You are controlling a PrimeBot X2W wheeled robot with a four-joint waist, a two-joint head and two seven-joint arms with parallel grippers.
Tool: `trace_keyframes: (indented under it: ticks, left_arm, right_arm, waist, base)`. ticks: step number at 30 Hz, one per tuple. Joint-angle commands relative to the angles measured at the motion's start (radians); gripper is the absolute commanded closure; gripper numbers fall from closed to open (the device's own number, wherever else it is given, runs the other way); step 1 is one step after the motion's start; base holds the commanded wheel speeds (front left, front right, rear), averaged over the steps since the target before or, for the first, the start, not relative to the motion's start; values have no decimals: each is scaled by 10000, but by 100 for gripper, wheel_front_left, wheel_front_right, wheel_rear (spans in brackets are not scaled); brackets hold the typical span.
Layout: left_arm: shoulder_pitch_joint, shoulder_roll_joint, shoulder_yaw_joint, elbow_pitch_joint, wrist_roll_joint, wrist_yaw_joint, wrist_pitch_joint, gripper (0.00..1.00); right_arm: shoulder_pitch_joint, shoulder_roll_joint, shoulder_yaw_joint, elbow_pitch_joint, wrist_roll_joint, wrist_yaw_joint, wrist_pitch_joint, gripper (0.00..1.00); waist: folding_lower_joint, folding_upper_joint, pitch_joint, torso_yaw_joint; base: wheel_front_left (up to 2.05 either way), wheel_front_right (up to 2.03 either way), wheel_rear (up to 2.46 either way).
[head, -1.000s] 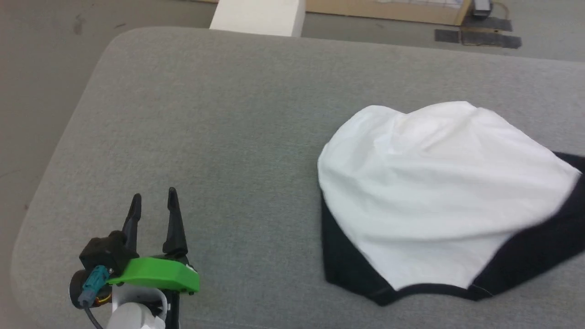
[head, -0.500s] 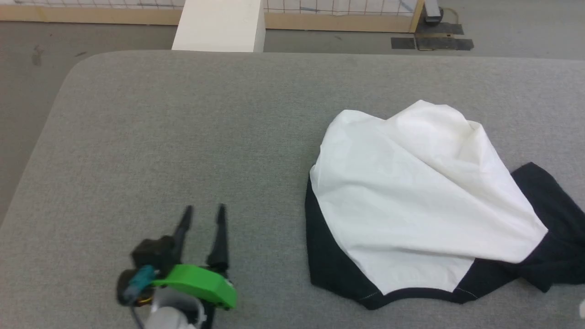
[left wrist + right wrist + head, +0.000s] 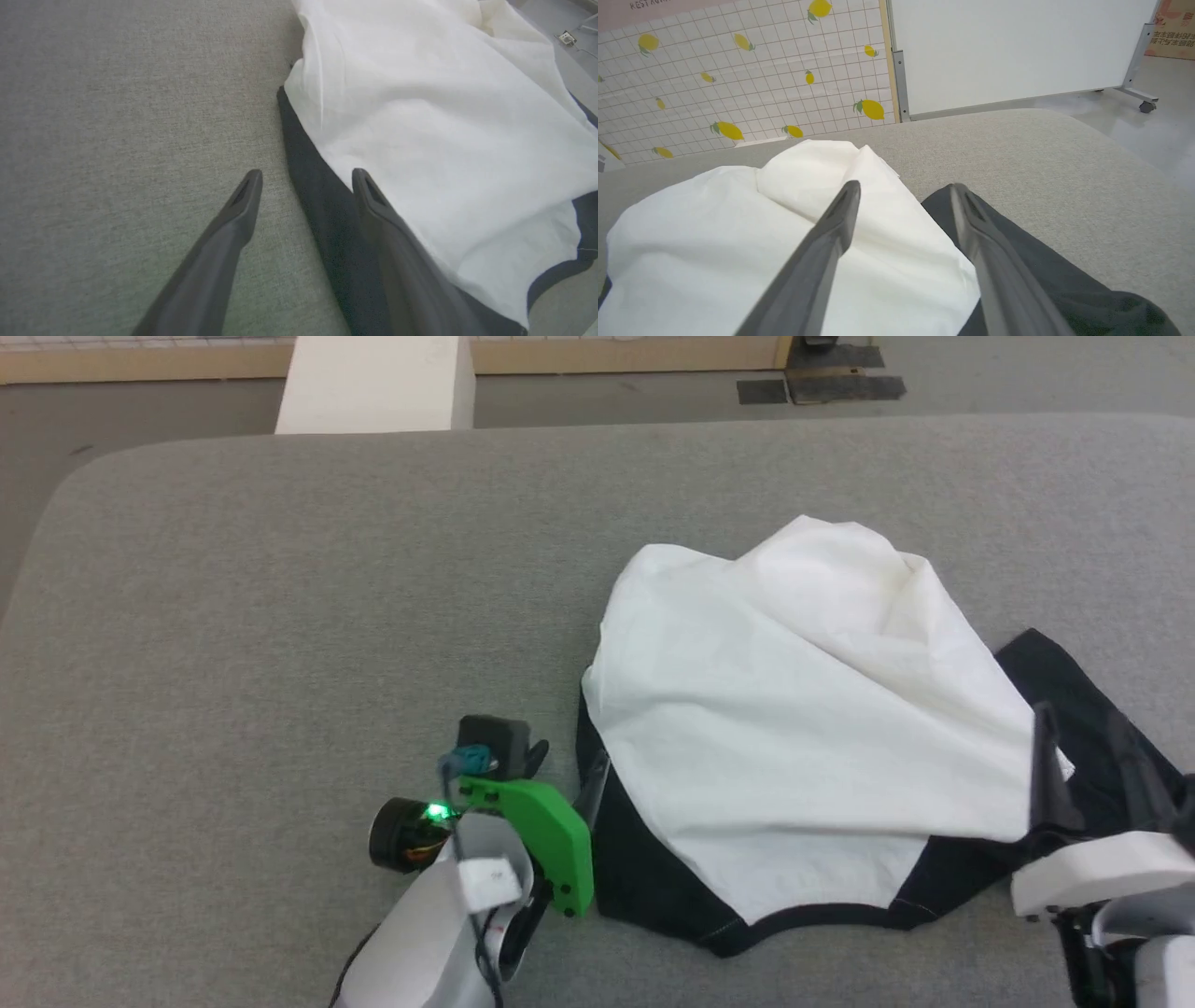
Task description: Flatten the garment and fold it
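The shirt (image 3: 794,709) lies rumpled on the right half of the bench (image 3: 280,616), towards its near edge. My left fingers (image 3: 233,224) are spread open astride its black left edge, and my right fingers (image 3: 833,233), also apart, hover over its right side. I judge flattening barely begun and folding not started.

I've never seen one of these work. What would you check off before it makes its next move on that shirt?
1. Left gripper open: ok, fingers apart, straddling the black edge of the garment.
2. Right gripper open: ok, fingers apart over the garment's other side.
3. Garment flat: not ok, white body bunched and creased.
4. Fingers touching cloth: cannot tell.
5. Spreading room: ok, grey table extends leftward.
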Motion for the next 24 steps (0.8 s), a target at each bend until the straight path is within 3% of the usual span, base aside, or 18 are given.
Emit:
trace_keyframes:
  ticks: [1, 4, 8, 9, 10, 11, 15, 20, 24]
  left_arm:
    - [-292, 19, -126, 239, -59, 152, 353, 0]
    - [-594, 19, -452, 781, -67, 351, 1331, 0]
    - [-741, 19, -922, 1212, -375, 109, 2611, 0]
    - [-742, 19, -1048, 1241, -478, 2, 2859, 26]
    - [-740, 19, -1126, 1243, -536, -56, 2989, 71]
    - [-739, 18, -1195, 1224, -571, -87, 3049, 100]
    - [-739, 60, -983, 975, -519, 208, 2220, 100]
    - [-616, 439, -20, 502, -505, 1069, 371, 100]
    - [-331, 998, 840, 109, -624, 1707, -530, 100]
  right_arm:
    - [12, -6, 186, -81, 99, -15, -32, 0]
    - [23, -6, 505, -184, 203, -15, -9, 0]
    - [50, -6, 717, -289, 336, -15, 20, 0]
    - [58, -6, 758, -304, 349, -15, 32, 0]
    - [64, -6, 789, -311, 353, -15, 48, 0]
    - [70, -6, 821, -318, 360, -15, 66, 0]
    - [42, -6, 940, -336, 370, -15, 123, 0]
    - [-24, -6, 1059, -363, 317, -15, 170, 0]
    - [-50, -6, 1176, -381, 258, -15, 229, 0]
  waist:
    - [0, -1, 131, -161]
    - [0, -1, 231, -231]
    - [0, -1, 327, -246]
    - [0, -1, 349, -223]
    - [0, -1, 363, -197]
    - [0, -1, 378, -144]
    - [0, -1, 402, 97]
    - [0, -1, 347, 516]
    - [0, -1, 258, 885]
  base:
    - [0, 0, 0]
    - [0, 0, 0]
    - [0, 0, 0]
    - [0, 0, 0]
    - [0, 0, 0]
    - [0, 0, 0]
    - [0, 0, 0]
    - [0, 0, 0]
    - [0, 0, 0]
